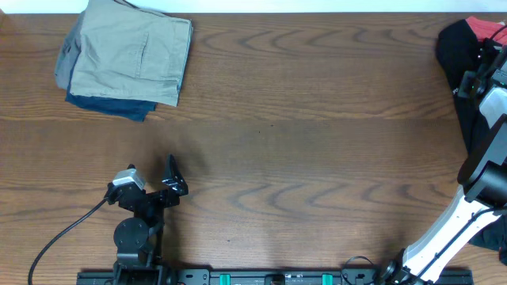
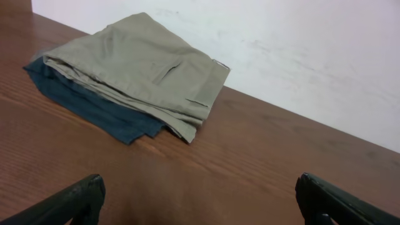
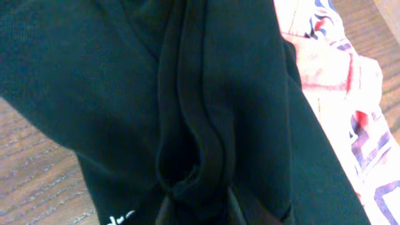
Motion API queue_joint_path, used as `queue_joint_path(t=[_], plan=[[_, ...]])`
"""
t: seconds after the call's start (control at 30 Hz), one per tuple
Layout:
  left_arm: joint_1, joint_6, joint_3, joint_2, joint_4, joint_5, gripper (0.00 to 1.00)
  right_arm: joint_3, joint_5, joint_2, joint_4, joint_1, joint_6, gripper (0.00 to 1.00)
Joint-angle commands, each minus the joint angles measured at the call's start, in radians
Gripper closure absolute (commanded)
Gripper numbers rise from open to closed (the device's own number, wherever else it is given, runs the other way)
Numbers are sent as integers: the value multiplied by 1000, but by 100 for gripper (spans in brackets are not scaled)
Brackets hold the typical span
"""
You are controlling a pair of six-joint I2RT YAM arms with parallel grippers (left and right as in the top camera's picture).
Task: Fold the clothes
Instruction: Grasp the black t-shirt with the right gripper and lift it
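Overhead view: your right gripper (image 3: pixel 199 203) pinches a fold of the black T-shirt (image 1: pixel 453 47), a crumpled heap at 2 o'clock, your left gripper (image 1: pixel 173 178) idles spread at 8 o'clock; folding has, apparently, not begun.

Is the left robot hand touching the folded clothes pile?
No, the left gripper is open above bare table, and the folded pile lies well ahead of its fingertips.

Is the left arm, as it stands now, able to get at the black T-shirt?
Probably not. The black T-shirt lies at the far right edge of the table, where the right gripper seems to pinch it; the left gripper sits open near the left front, with a wide stretch between.
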Motion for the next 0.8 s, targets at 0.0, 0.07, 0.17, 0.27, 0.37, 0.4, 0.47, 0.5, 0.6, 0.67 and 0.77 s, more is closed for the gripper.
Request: queue_joint_path(t=[0.0,0.07,0.17,0.27,0.37,0.4,0.47,0.5,0.6,0.67,0.77], plan=[[-3,-1,-20,-2,-34,-29,2,16,12,-7,2,-7,22,81],[-3,-1,-20,-2,-34,-29,2,16,40,-15,6,-7,36,74],[-3,-1,-20,-2,-34,-29,2,16,74,-38,16,-7,35,71],[-3,-1,-20,-2,-34,-29,2,16,82,-56,31,-7,35,49],[-3,-1,-20,-2,-34,-29,2,16,82,-57,34,-6,35,42],[-3,-1,-20,-2,-34,-29,2,16,82,-57,31,-6,35,40],[-3,-1,-20,-2,-34,-29,2,15,79,-56,31,-6,41,40],[-3,-1,-20,-2,-34,-29,2,15,74,-56,36,-6,49,40],[-3,-1,-20,-2,-34,-29,2,15,29,-56,59,-7,54,45],[-3,-1,-20,-2,-34,-29,2,15,14,-56,68,-7,54,57],[-3,-1,-20,-2,-34,-29,2,15,15,-56,76,-9,54,64]])
